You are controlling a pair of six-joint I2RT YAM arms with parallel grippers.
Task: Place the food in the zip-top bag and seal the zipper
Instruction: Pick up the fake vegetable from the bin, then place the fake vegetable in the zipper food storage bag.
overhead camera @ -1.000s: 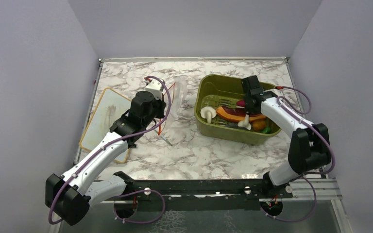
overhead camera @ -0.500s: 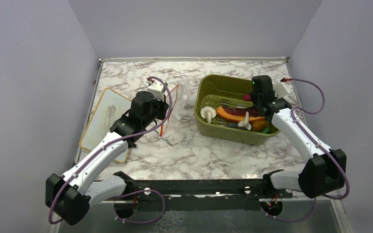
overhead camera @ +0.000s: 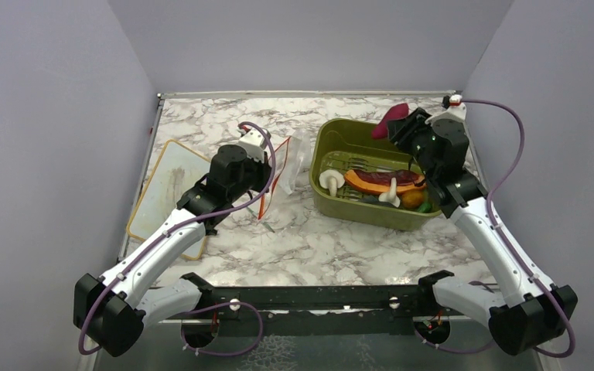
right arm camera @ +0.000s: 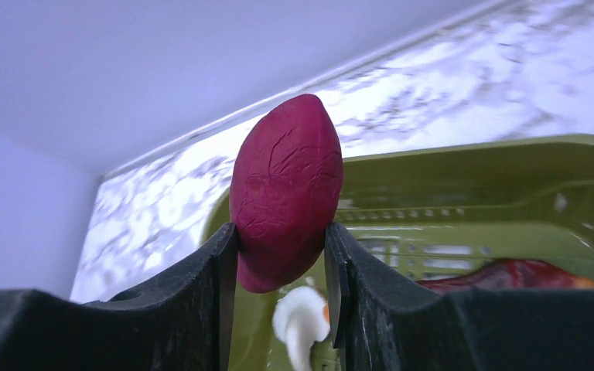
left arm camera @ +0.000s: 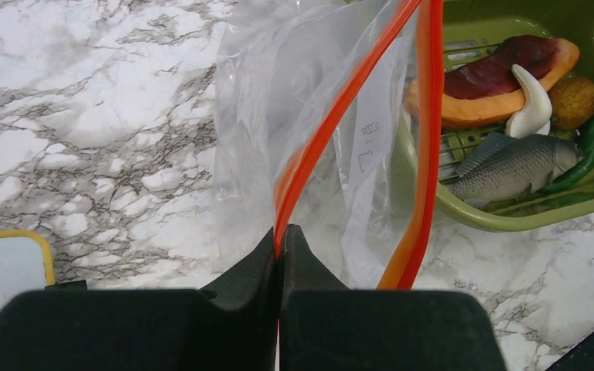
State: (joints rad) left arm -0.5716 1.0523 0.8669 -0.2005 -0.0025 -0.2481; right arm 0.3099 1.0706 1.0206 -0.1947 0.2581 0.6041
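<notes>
Got L gripper point(left arm camera: 281, 239) fingers pressed flat together on the zipper point(left arm camera: 332, 124), zip-top bag point(left arm camera: 278, 93) w/ mouth gaping just beside the olive tub point(overhead camera: 332, 139). Got R gripper point(right arm camera: 281, 232) pinching the dark red-purple piece point(right arm camera: 286, 185) by its sides, up above the tub's far edge. Leaves white mushroom point(overhead camera: 329, 182), orange crescent slice point(overhead camera: 371, 184) etc lying in the tub.

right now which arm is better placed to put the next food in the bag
Right: the right gripper holds the dark red piece up in the air by the olive tub, while the left gripper is shut on the zipper, holding the zip-top bag up.
</notes>
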